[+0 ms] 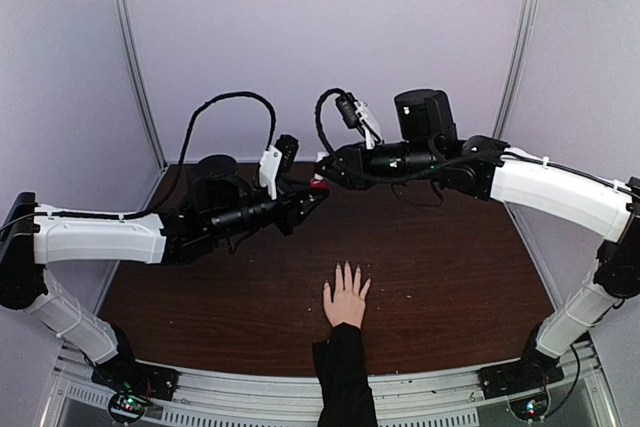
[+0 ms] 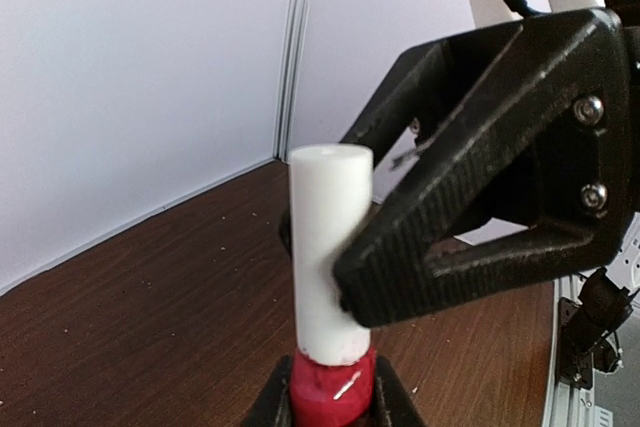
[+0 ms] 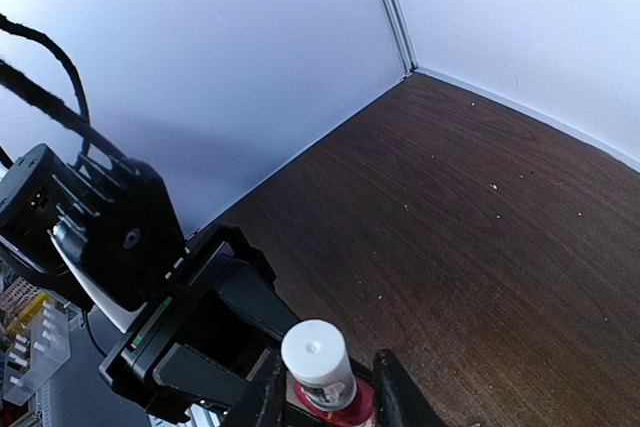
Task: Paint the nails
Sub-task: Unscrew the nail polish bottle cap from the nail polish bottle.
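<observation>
Lilac walls (image 1: 300, 27) back a dark wood table (image 1: 450, 277). The left gripper (image 2: 333, 407) is clamped tight low on the red bottle (image 2: 328, 387), holding it upright. The right gripper (image 3: 330, 394) brackets the white cap (image 2: 325, 247) atop that bottle, one finger touching it; whether it truly grips, I cannot tell. The step looks like uncapping: squeeze the cap squarely, twist about its axis, lift straight. The bottle is capped and its glass reads solid red, so the fill level is hidden. Well apart from the bottle, toward the arm bases, the hand (image 1: 346, 299) lies flat, its nails (image 1: 345, 269) too small to judge.
</observation>
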Robot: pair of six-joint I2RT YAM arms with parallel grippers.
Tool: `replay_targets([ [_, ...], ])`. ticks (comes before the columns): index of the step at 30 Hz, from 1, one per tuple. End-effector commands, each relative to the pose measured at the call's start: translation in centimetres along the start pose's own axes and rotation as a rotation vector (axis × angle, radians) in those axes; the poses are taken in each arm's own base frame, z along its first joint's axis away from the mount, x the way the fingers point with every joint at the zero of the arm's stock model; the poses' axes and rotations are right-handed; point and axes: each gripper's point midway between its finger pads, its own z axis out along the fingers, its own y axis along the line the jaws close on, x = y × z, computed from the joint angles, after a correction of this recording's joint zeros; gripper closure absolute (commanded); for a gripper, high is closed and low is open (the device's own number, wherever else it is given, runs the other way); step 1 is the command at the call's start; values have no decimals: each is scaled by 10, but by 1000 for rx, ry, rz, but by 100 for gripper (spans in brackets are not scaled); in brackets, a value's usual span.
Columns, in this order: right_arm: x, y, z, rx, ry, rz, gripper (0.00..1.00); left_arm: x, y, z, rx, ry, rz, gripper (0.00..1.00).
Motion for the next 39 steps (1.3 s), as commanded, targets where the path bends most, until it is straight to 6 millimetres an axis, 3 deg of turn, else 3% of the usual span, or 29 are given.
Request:
replay_targets([
  [1,-1,-2,7,6,-11,11,69,-26,1,2,-28,-59,20,100],
  [6,2,-3,11,2,-3,15,75,-26,0,4,-27,-59,23,100],
  [16,-2,1,8,-14,-9,-9,100,-25,-3,4,-15,-45,33,100],
  [39,-12,53,-26,-255,-55,-182,100,-49,-79,-18,479,-145,12,100],
])
